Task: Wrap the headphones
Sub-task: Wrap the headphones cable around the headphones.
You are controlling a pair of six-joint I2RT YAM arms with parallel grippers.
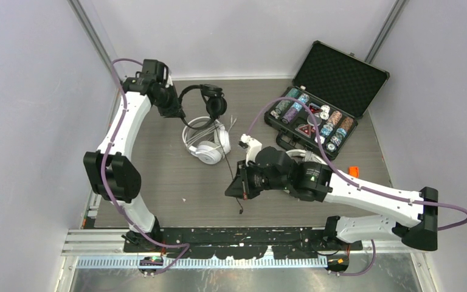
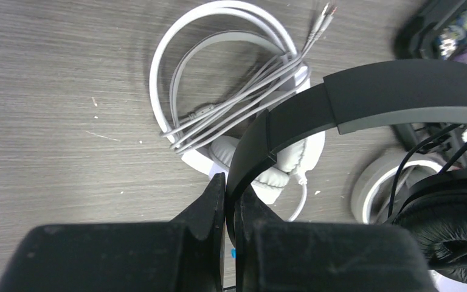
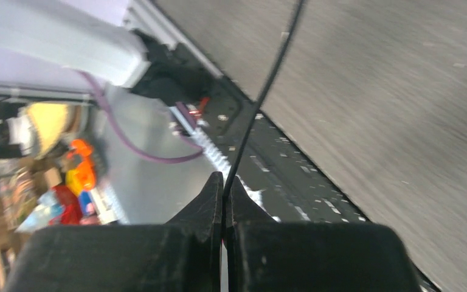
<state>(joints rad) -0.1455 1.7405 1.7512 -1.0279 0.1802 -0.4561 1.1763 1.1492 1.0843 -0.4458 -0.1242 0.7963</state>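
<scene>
The left gripper (image 2: 226,182) clamps the black headset (image 2: 401,91) band at upper left; the right gripper (image 3: 225,185) pinches the black cable (image 3: 266,85) at centre.

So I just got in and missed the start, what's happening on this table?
Two robot arms are working on the black headset. The left gripper is shut on its headband, and the right gripper is shut on its black cable, stretched straight toward the near edge. A white headset lies on the table close by, cable bunched across it.

Left arm (image 1: 123,125) reaching far-left, left pincer (image 2: 228,188) clamped shut; right arm (image 1: 371,196) bent inward, right pincer (image 3: 224,185) pinched closed.
</scene>
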